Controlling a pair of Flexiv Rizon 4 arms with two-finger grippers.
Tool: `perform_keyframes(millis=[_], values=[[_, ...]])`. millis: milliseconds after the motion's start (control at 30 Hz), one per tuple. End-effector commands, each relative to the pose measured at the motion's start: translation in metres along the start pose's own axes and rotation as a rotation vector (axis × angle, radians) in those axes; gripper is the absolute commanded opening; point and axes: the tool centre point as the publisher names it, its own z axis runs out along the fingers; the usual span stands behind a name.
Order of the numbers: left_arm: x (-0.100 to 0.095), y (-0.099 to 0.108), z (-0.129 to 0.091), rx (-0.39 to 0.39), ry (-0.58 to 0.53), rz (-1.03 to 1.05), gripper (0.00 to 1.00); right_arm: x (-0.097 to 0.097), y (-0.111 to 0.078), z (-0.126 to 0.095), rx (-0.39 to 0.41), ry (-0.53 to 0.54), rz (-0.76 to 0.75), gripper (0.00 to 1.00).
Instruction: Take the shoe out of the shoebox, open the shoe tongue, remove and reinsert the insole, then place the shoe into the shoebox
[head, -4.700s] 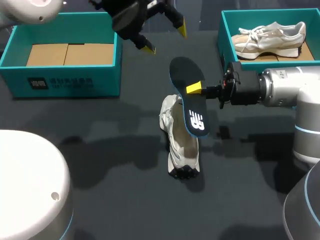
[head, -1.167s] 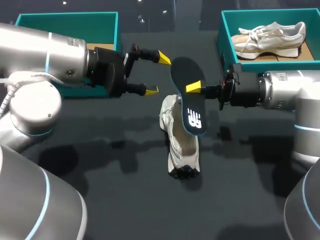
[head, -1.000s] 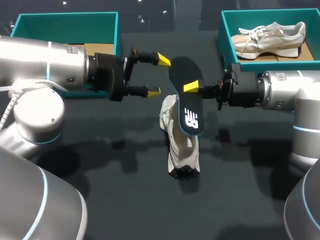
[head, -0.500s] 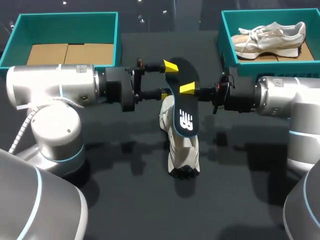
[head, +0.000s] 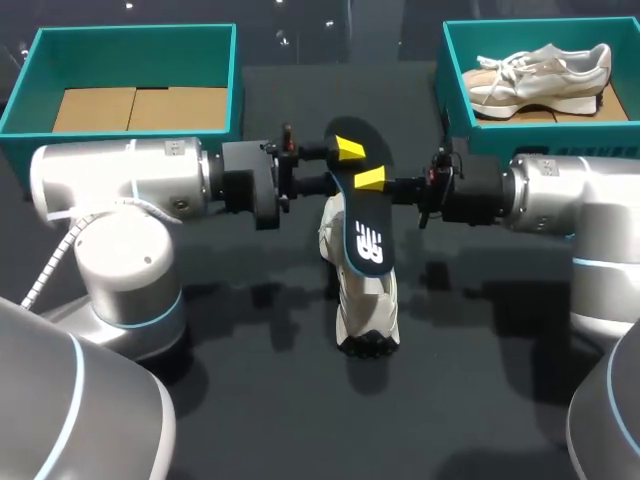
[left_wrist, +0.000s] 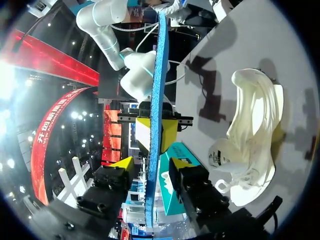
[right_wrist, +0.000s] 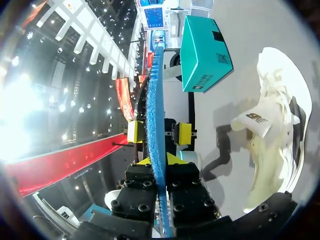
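Note:
A black insole (head: 362, 205) with a blue edge is held flat over a white shoe (head: 366, 292) that lies on the dark table. My right gripper (head: 371, 180) comes in from the right and is shut on the insole. In the right wrist view its yellow tips (right_wrist: 159, 161) pinch the blue edge (right_wrist: 154, 115). My left gripper (head: 340, 167) reaches in from the left at the same height. In the left wrist view the insole (left_wrist: 154, 120) runs between its fingers (left_wrist: 148, 165), which stand a little off it on both sides. The shoe (left_wrist: 252, 145) lies beyond.
A teal shoebox (head: 135, 38) with a cardboard floor stands at the back left. Another teal box (head: 455, 62) at the back right holds a second pale shoe (head: 540, 68). Both arms span the table's middle just above the shoe.
My left gripper has moved right to the insole and its fingers have narrowed around it. The right gripper has carried the insole slightly left.

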Motion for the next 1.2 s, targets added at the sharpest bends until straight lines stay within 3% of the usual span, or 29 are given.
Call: perform_keyframes(millis=[33, 233, 600, 700, 767, 1033, 1067, 1100, 1133, 1200], values=[[0.0, 0.0, 0.005, -0.001, 0.004, 0.001, 0.41, -0.002, 0.002, 0.003, 0.009, -0.006, 0.001, 0.0], [0.001, 0.0, 0.008, 0.001, 0.011, 0.001, 0.38, -0.002, 0.002, 0.002, 0.009, -0.007, -0.003, 0.0], [0.002, 0.003, 0.011, -0.005, 0.022, 0.004, 0.2, -0.002, 0.001, 0.001, 0.013, -0.01, -0.001, 0.0], [0.002, 0.003, 0.012, -0.007, 0.026, 0.006, 0.13, -0.002, 0.001, 0.001, 0.013, -0.01, -0.001, 0.0], [0.003, 0.003, 0.012, -0.008, 0.028, 0.008, 0.01, -0.002, 0.001, 0.001, 0.013, -0.01, -0.001, 0.0], [0.004, 0.003, 0.012, -0.001, 0.033, 0.014, 0.0, -0.002, 0.001, 0.001, 0.013, -0.01, -0.001, 0.0], [0.004, 0.003, 0.011, -0.001, 0.033, 0.014, 0.0, -0.002, 0.001, 0.001, 0.013, -0.01, -0.001, 0.31], [0.004, 0.002, 0.009, -0.001, 0.034, 0.013, 0.0, -0.002, 0.001, 0.001, 0.013, -0.01, -0.001, 0.84], [0.003, 0.001, 0.006, -0.002, 0.034, 0.013, 0.0, -0.003, 0.001, -0.004, 0.021, -0.001, -0.012, 1.0], [0.002, -0.002, -0.001, -0.01, 0.042, 0.013, 0.0, -0.005, 0.0, -0.014, 0.026, -0.008, -0.041, 1.0]])
